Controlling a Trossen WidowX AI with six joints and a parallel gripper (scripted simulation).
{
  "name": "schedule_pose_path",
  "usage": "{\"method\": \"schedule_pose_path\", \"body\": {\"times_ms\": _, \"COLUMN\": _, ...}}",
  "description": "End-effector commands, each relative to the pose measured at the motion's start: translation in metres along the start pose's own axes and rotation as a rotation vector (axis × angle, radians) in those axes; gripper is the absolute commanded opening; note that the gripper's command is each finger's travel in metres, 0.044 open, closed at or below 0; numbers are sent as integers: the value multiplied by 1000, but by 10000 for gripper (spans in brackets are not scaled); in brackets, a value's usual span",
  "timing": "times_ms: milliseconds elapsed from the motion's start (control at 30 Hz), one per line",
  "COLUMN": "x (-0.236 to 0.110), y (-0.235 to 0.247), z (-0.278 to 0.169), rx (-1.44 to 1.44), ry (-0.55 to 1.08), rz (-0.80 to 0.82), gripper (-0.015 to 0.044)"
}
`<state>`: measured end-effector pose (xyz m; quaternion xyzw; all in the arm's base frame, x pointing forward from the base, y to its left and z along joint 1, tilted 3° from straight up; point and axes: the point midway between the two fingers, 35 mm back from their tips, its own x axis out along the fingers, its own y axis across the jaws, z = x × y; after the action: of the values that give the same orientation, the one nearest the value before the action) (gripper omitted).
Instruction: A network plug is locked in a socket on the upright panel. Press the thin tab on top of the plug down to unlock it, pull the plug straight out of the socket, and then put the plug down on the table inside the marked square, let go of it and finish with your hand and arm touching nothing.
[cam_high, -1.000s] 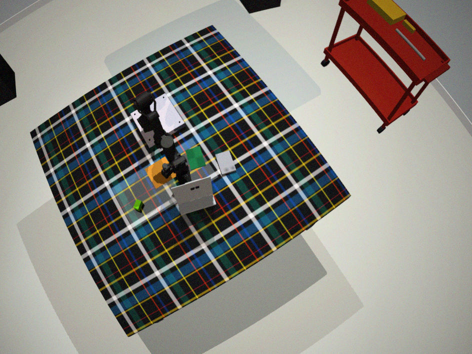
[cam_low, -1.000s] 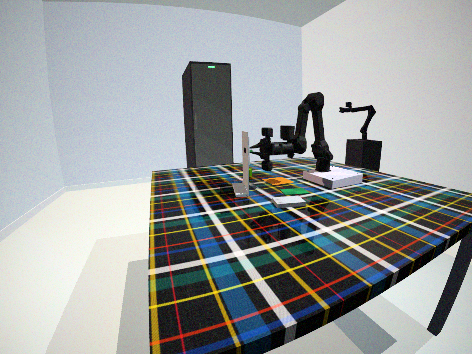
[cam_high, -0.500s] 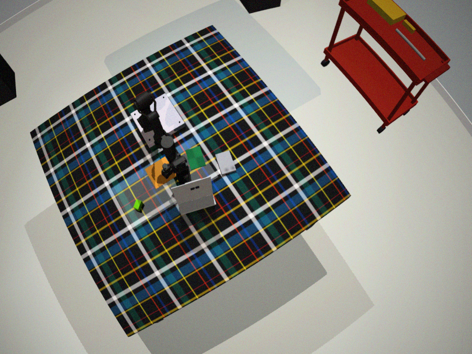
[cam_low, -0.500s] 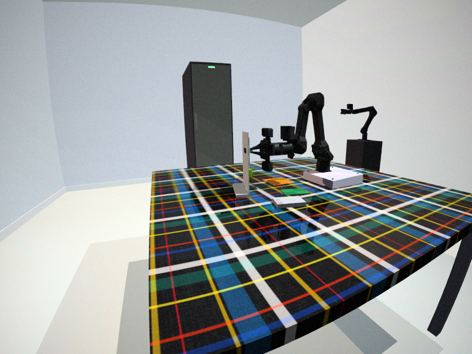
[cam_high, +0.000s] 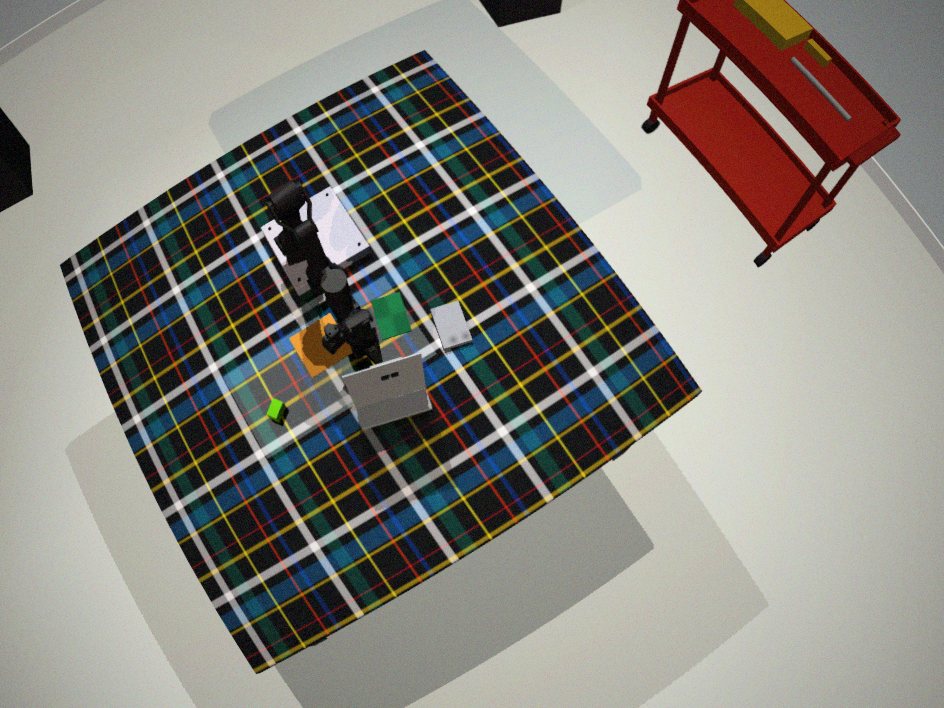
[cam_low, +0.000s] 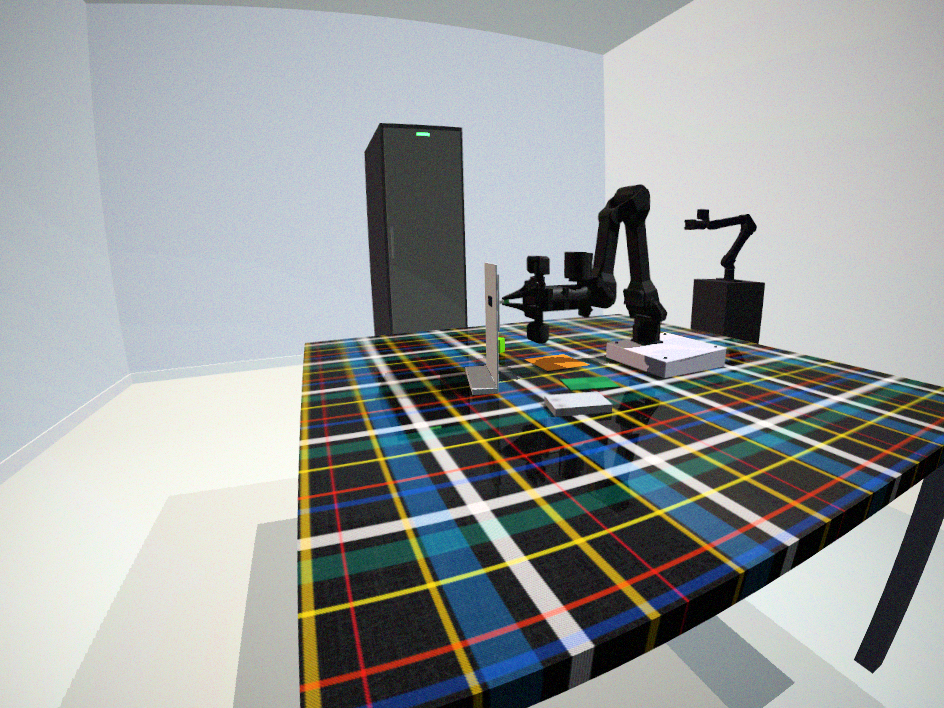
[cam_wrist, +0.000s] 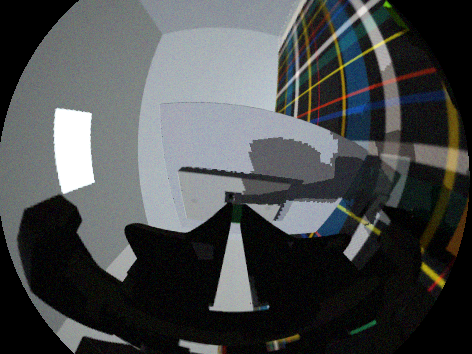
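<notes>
The pale grey panel (cam_high: 396, 403) (cam_low: 491, 335) (cam_wrist: 210, 130) stands upright with a small dark socket opening (cam_wrist: 230, 196). A small green plug (cam_low: 504, 302) (cam_wrist: 236, 215) is at the panel's face, between my fingertips. My gripper (cam_low: 507, 301) (cam_wrist: 236, 207) is level, pointed at the panel, and shut on the plug. The fingers hide much of the plug; its tab and how deep it sits cannot be made out. A flat orange square (cam_high: 308, 358) (cam_low: 560, 367) and a flat green square (cam_high: 390, 316) (cam_low: 590, 383) lie on the table between the panel and the arm's base.
A lime cube (cam_high: 276, 409) (cam_low: 501, 345) stands on the table off to the panel's side. A flat light grey box (cam_high: 449, 323) (cam_low: 577, 403) lies beyond the green square. The arm stands on a white base block (cam_high: 335, 228) (cam_low: 686, 356).
</notes>
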<state>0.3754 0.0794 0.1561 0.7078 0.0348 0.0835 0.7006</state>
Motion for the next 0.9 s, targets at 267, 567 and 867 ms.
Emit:
{"method": "schedule_pose_path", "body": {"times_ms": 267, "x": -9, "y": 0, "z": -2, "rx": 4, "ry": 1, "rz": -1, "gripper": 0}}
{"method": "schedule_pose_path", "body": {"times_ms": 567, "x": -14, "y": 0, "z": -4, "rx": 4, "ry": 1, "rz": -1, "gripper": 0}}
{"method": "schedule_pose_path", "body": {"times_ms": 867, "x": -20, "y": 0, "z": -7, "rx": 4, "ry": 1, "rz": -2, "gripper": 0}}
